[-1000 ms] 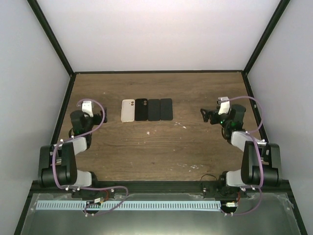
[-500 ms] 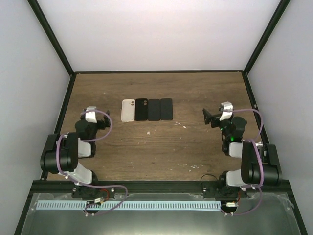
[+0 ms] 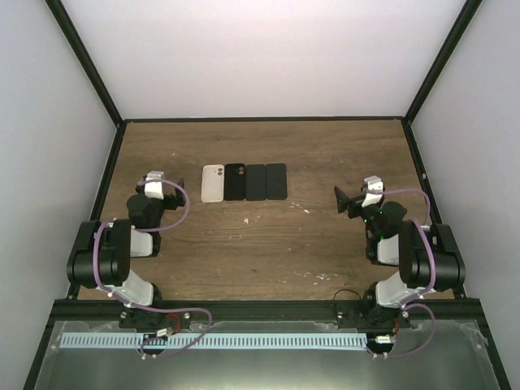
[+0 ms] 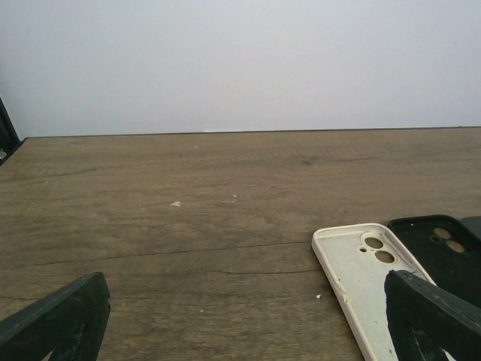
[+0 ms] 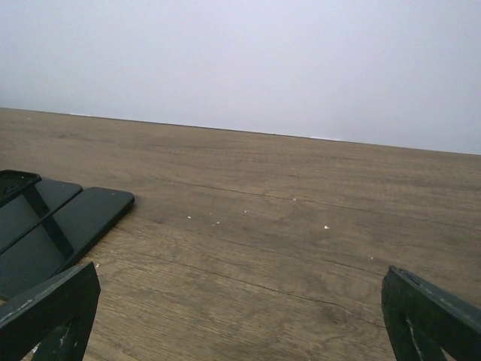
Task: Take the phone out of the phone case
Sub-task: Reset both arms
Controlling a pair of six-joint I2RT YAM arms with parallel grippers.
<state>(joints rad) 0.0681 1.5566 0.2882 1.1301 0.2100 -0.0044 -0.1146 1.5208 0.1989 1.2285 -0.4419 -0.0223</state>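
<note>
Four flat items lie in a row at the table's back middle. From the left they are a white case [image 3: 213, 183], a black case [image 3: 235, 181] and two dark slabs [image 3: 256, 181] [image 3: 276, 180]. The white case [image 4: 368, 278] lies hollow side up and empty, and the black case [image 4: 440, 244] beside it shows camera holes. The right wrist view shows both slabs [image 5: 75, 218] [image 5: 30, 207]; I cannot tell which is a cased phone. My left gripper [image 3: 165, 189] [image 4: 244, 331] is open and empty, left of the white case. My right gripper [image 3: 345, 199] [image 5: 240, 323] is open and empty, right of the row.
The wooden table [image 3: 268, 244] is walled by white panels with black frame posts. Small white crumbs [image 3: 305, 210] lie in front of the row. Both arms are folded low near their bases. A metal tray with a cable strip [image 3: 211, 341] runs along the near edge.
Both grippers have stayed at about the same height. The left wrist has shifted slightly right, the right wrist slightly nearer. The four items have not moved.
</note>
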